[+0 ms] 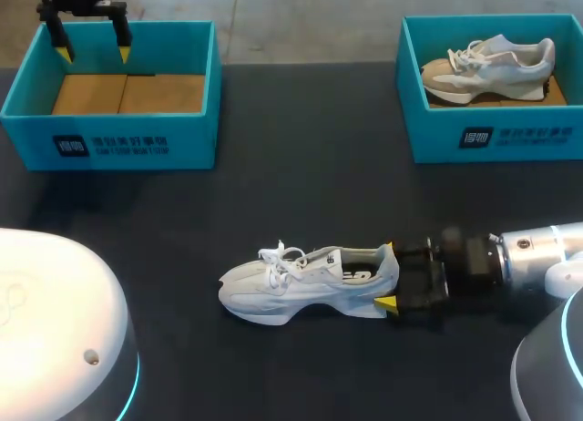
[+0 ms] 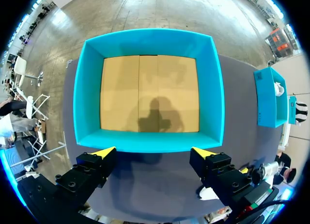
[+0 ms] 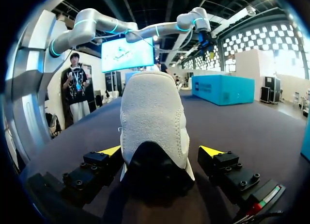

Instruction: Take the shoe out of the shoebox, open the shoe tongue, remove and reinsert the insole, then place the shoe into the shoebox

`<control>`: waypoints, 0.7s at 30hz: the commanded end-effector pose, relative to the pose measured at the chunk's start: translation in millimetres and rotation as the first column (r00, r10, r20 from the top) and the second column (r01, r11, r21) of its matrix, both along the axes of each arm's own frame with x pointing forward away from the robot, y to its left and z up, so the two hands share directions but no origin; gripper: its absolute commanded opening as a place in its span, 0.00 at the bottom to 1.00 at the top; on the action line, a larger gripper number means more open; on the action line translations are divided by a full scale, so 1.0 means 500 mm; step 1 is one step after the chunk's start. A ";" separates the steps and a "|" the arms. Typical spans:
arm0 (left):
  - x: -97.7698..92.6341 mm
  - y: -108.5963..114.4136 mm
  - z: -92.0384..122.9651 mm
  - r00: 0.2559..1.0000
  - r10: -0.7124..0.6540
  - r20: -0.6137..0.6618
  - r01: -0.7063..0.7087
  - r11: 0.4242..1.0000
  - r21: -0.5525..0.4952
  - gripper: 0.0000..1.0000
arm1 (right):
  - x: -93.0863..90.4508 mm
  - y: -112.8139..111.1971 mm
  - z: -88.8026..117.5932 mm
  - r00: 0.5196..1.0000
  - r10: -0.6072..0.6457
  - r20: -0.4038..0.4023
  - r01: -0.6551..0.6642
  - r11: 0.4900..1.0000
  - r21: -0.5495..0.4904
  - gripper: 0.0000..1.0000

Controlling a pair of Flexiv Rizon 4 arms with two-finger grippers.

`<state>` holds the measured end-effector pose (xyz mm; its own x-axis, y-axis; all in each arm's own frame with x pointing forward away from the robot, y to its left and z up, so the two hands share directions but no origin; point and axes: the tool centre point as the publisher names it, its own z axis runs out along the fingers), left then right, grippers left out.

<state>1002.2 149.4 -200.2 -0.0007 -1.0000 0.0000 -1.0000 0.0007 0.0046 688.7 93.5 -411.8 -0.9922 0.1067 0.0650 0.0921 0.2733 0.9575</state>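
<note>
The right gripper (image 1: 389, 275) holds its jaws released, one on each side of the heel of the white shoe (image 1: 301, 289). The shoe stands on its sole on the dark desk (image 1: 301, 175). The left gripper (image 1: 93, 46), jaws also spread, hangs over the left teal shoebox (image 1: 118, 138).

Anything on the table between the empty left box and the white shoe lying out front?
Nothing. In the head view, the stretch from the empty box to the shoe is bare table.
</note>
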 end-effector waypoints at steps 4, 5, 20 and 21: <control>-0.001 0.001 0.000 1.000 0.000 0.001 0.000 1.000 0.000 1.00 | 0.004 0.013 -0.007 1.000 0.005 0.001 -0.005 1.000 0.003 1.00; -0.001 0.001 0.000 1.000 0.000 0.001 0.000 1.000 0.000 1.00 | 0.005 0.014 -0.007 1.000 0.004 0.002 -0.004 1.000 0.003 1.00; -0.001 0.001 0.000 1.000 0.000 0.001 0.000 1.000 0.000 1.00 | 0.011 0.033 -0.013 1.000 0.020 0.013 -0.020 1.000 0.014 1.00; -0.001 0.001 0.000 1.000 0.000 0.001 0.000 1.000 0.000 1.00 | 0.011 0.033 -0.013 1.000 0.019 0.020 -0.020 1.000 0.011 1.00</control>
